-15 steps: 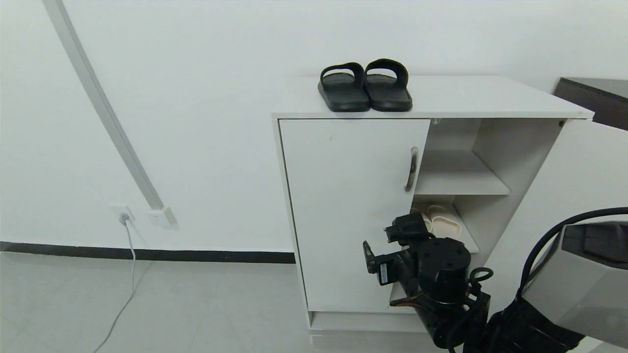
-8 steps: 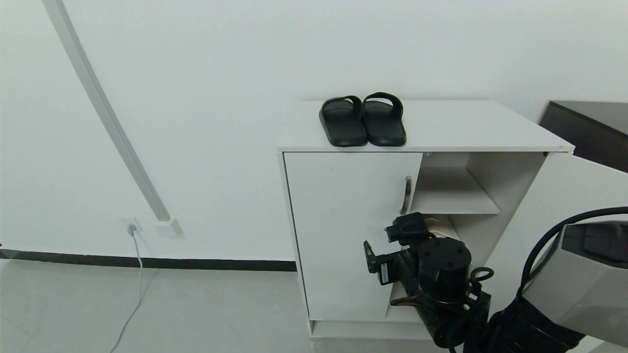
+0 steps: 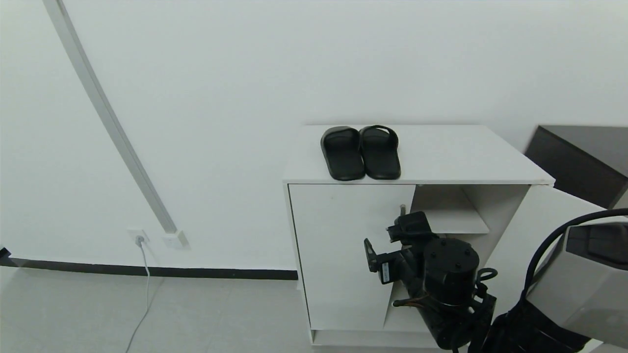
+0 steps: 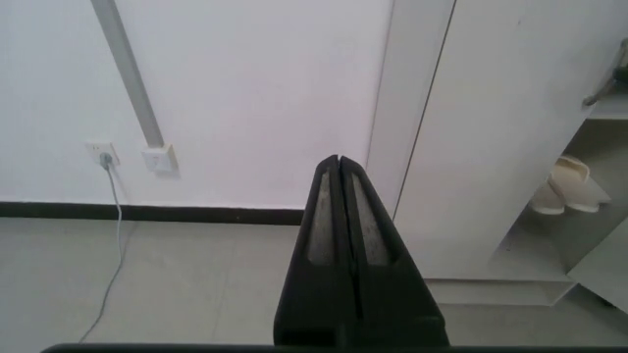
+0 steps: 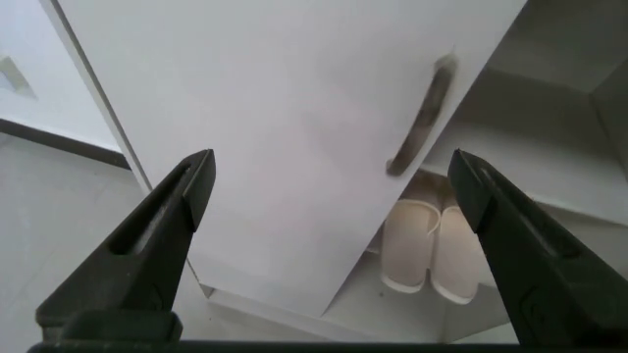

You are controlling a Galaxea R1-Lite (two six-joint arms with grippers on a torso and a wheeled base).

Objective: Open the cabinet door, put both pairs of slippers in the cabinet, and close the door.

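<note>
White cabinet (image 3: 441,152) against white wall, grey floor tiles (image 3: 196,314), wall socket (image 3: 139,238) with cable: right door (image 3: 530,235) standing open, black slippers (image 3: 360,152) on top, cream slippers (image 5: 432,245) on a lower inner shelf, left gripper (image 4: 340,167) clenched empty, right gripper (image 5: 331,172) spread wide before the closed left door (image 3: 343,245).

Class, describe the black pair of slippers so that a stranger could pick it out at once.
Find the white cabinet standing against the white wall, one door open. On its flat top, toward the left front, sits the pair of black slide slippers, side by side. The cream-coloured pair of slippers lies inside on a lower shelf.
</note>
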